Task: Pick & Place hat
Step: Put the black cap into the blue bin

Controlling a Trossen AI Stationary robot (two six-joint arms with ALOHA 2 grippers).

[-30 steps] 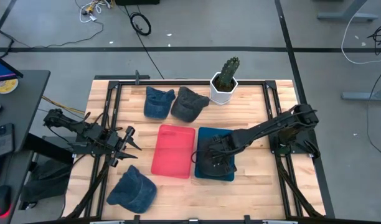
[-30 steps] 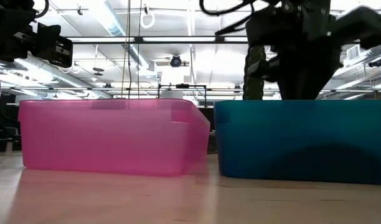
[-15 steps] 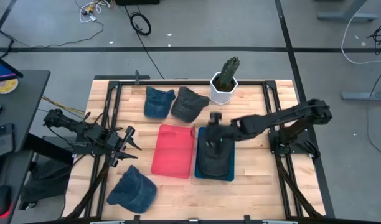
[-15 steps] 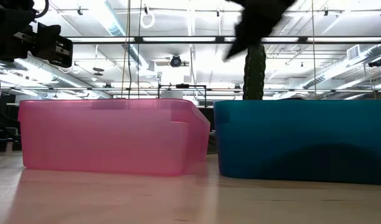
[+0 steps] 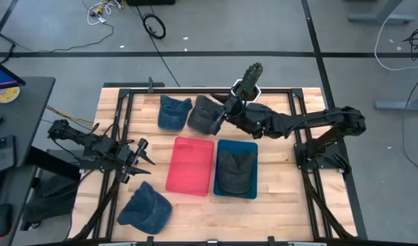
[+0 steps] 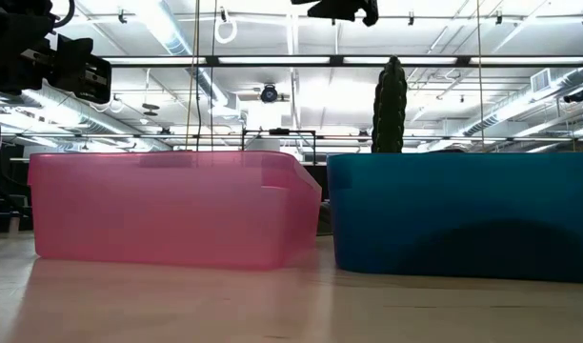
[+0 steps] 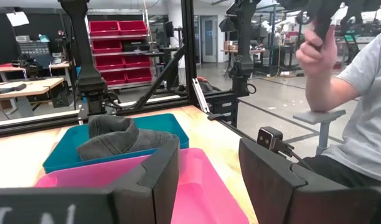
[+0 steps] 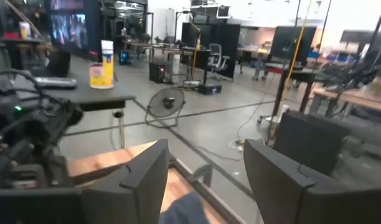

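Note:
A dark grey hat (image 5: 236, 171) lies in the blue bin (image 5: 223, 147), beside the pink bin (image 5: 190, 165); the left wrist view also shows that hat (image 7: 109, 138). A blue hat (image 5: 173, 113) and a dark grey hat (image 5: 203, 117) lie on the table at the far side. Another blue hat (image 5: 145, 207) lies near the front left. My right gripper (image 5: 223, 113) hangs open and empty above the far grey hat, its fingers apart in its wrist view (image 8: 206, 186). My left gripper (image 5: 142, 154) is open and empty left of the pink bin (image 7: 209, 174).
A cactus in a white pot (image 5: 247, 85) stands at the far edge, close behind my right arm. In the low view the pink bin (image 6: 168, 210) and the blue bin (image 6: 463, 214) stand side by side. A person (image 7: 352, 93) shows beyond the table.
My right gripper has risen out of the blue bin and swung toward the table's far edge and left, ending above the far grey hat. The dark grey hat it was on stays lying in the blue bin.

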